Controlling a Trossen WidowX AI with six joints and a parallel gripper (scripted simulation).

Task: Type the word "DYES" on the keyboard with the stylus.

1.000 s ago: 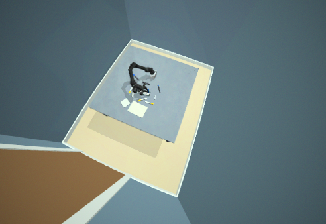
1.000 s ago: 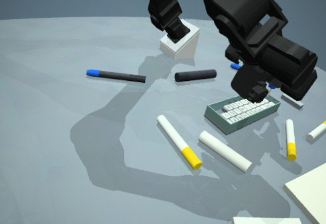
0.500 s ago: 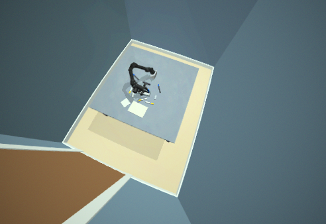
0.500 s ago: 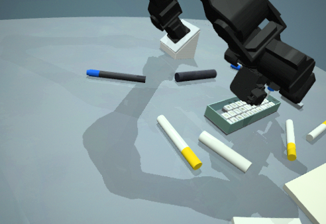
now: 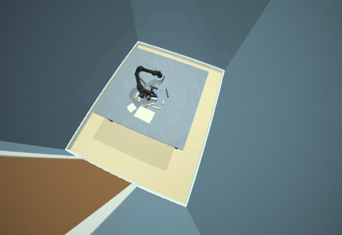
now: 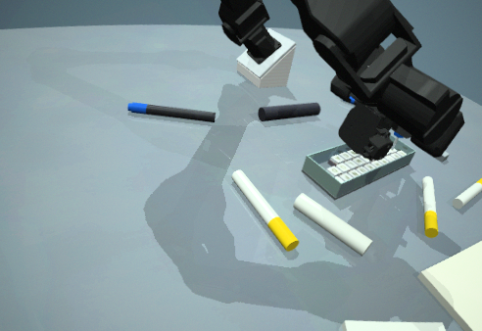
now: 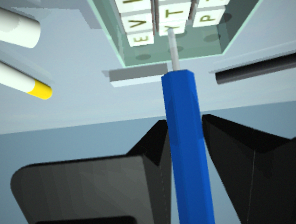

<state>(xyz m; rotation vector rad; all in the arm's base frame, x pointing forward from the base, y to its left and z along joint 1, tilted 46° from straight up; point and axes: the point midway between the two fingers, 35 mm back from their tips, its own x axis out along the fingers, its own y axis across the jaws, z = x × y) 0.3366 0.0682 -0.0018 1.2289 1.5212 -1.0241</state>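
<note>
Wrist view: the gripper (image 7: 186,131) was closed narrowly on the blue stylus (image 7: 186,140), whose black fingers flanked the shaft at lower centre. The stylus ran up the middle of the frame, its thin grey tip (image 7: 173,47) reaching the keyboard (image 7: 172,20) at the top centre, at the edge of the key marked Y, beside keys E, V and T; whether the key was pressed down could not be told. Exterior view: the gripper (image 6: 374,146) stood over the keyboard (image 6: 323,174) at the right centre of the grey desk (image 6: 98,189), with a white, yellow-capped marker (image 6: 265,209) to its lower left.
</note>
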